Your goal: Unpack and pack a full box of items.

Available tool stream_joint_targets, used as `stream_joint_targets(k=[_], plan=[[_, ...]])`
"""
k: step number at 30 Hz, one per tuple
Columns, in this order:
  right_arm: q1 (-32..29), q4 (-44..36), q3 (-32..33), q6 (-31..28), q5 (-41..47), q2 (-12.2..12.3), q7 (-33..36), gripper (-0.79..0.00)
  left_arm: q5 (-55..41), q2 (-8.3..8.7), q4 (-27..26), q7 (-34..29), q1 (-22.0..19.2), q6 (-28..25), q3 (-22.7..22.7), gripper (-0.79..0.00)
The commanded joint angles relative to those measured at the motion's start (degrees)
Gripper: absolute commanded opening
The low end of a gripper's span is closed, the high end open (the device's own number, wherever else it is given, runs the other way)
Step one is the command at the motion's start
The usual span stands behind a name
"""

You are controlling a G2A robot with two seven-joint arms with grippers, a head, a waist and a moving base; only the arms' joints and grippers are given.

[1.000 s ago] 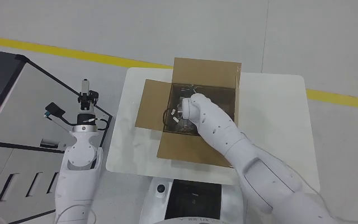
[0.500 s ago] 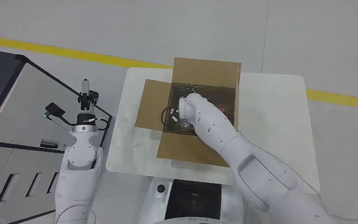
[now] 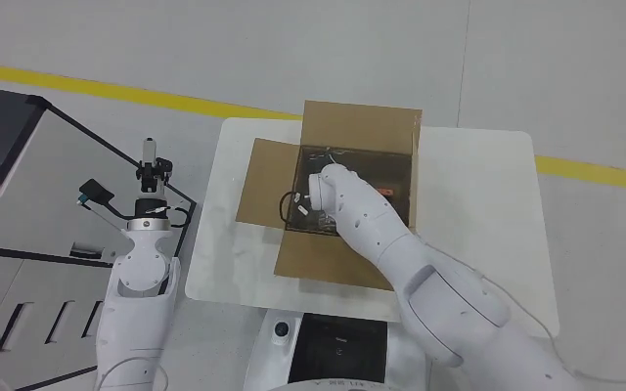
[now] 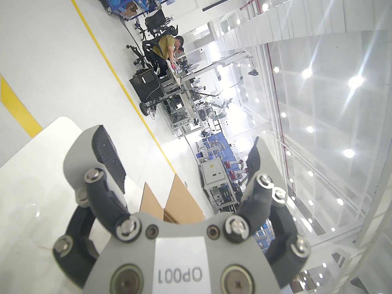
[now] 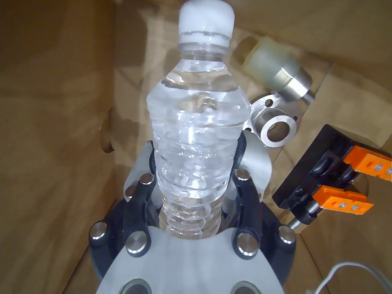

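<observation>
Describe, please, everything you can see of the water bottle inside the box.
The water bottle is clear, ribbed plastic, filled with clear liquid and closed by a white cap. The right pincer is shut on its lower body from both sides, and the cap points away from the wrist. It is inside the cardboard box; I cannot tell whether it touches the box.

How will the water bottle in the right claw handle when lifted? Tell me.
The water bottle looks nearly full, so probably heavy for its size. Its clear ribbed plastic may flex under the right claw, though the ribs should limit slipping. Being round, it would likely roll if laid down.
</observation>
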Motion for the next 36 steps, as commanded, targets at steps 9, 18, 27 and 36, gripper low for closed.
stream_joint_targets(k=[9, 18, 27, 36], plan=[[1.2, 4.2, 0.7, -1.3, 1.6, -1.4, -0.9, -0.397, 0.0, 0.0, 0.0, 0.0, 0.0, 0.0, 0.0, 0.0], [1.9, 7.2, 1.7, -2.1, 2.8, -1.9, -1.7, -0.271, 0.0, 0.0, 0.0, 0.0, 0.0, 0.0, 0.0, 0.0], [2.1, 8.4, 2.3, -2.6, 3.2, -2.1, -2.2, -0.785, 0.0, 0.0, 0.0, 0.0, 0.0, 0.0, 0.0, 0.0], [2.0, 8.7, 3.1, -3.5, 3.8, -2.1, -4.5, -0.785, 0.0, 0.0, 0.0, 0.0, 0.0, 0.0, 0.0, 0.0]])
